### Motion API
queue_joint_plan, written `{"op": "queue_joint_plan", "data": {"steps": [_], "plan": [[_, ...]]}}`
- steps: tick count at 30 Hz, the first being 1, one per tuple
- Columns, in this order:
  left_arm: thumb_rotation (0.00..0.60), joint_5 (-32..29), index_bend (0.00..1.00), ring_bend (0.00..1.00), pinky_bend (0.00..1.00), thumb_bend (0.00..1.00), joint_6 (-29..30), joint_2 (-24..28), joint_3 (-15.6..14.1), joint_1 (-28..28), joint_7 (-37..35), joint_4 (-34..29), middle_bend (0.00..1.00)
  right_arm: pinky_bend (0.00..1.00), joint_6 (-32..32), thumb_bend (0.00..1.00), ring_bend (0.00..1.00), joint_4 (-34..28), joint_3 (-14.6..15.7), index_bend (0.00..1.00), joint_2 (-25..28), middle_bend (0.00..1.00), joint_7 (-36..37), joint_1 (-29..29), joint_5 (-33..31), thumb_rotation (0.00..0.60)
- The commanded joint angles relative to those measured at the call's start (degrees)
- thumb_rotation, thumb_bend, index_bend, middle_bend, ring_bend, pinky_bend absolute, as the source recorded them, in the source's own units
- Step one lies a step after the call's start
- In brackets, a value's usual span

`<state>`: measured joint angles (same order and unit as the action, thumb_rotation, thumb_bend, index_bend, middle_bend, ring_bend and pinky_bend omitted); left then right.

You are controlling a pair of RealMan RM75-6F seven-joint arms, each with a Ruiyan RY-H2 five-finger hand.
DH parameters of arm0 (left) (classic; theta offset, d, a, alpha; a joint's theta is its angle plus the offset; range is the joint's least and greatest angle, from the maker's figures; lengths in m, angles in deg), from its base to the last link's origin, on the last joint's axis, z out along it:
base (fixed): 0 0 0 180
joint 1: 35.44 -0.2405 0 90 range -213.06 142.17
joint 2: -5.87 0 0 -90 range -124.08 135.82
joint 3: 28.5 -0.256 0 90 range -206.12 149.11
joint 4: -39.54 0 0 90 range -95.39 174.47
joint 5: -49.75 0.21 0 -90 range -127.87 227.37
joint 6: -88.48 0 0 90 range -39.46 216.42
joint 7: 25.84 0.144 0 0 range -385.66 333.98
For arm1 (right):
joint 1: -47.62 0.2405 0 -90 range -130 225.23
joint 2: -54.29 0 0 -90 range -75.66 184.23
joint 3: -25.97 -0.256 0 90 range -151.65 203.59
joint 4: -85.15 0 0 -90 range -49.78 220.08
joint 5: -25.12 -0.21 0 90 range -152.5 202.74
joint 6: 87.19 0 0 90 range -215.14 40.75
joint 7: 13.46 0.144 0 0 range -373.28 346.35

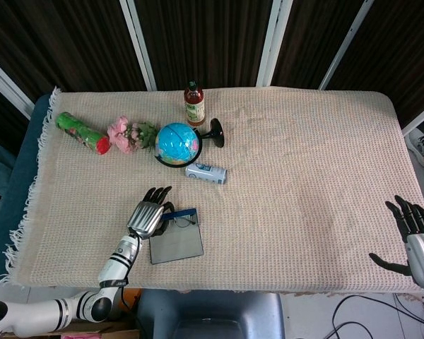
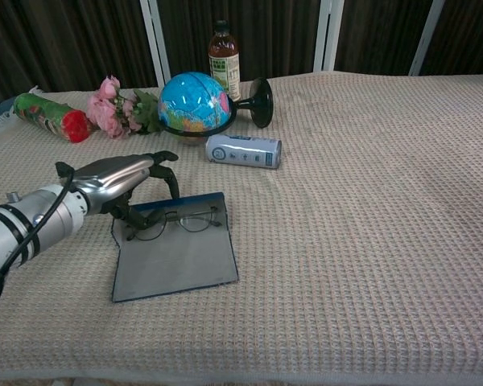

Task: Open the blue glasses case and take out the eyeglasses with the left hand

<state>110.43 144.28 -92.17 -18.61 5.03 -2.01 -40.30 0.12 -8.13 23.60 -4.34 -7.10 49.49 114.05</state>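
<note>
The blue glasses case (image 2: 177, 257) (image 1: 177, 240) lies open and flat near the table's front left. Thin-framed eyeglasses (image 2: 177, 219) (image 1: 183, 222) rest along its far edge. My left hand (image 2: 117, 178) (image 1: 148, 212) hovers over the case's left far corner, palm down, fingers spread and arched, fingertips close to the left end of the eyeglasses; whether they touch is unclear. My right hand (image 1: 415, 236) sits at the table's front right edge, fingers spread, holding nothing, and appears only in the head view.
A small globe on a black stand (image 2: 195, 103), a brown bottle (image 2: 224, 50), pink flowers (image 2: 113, 108), a green and red tube (image 2: 44, 114) and a lying white can (image 2: 243, 150) stand behind the case. The beige cloth (image 2: 370, 201) covers the table.
</note>
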Motion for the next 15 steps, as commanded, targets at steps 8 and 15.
{"op": "queue_joint_plan", "data": {"steps": [8,15], "plan": [[0.600,-0.4,0.40,0.00,0.00,0.46,0.1,-0.1,-0.2,0.2,0.1,0.2,0.00,0.00,0.1,0.22,0.00,0.0,0.0,0.00,0.0,0.00,0.0,-0.1,0.0,0.600],[0.600,0.0,0.43,0.00,0.00,0.46,0.5,-0.3,-0.2,0.3,-0.3,0.4,0.00,0.00,0.0,0.22,0.00,0.0,0.0,0.00,0.0,0.00,-0.1,0.0,0.0,0.600]]}}
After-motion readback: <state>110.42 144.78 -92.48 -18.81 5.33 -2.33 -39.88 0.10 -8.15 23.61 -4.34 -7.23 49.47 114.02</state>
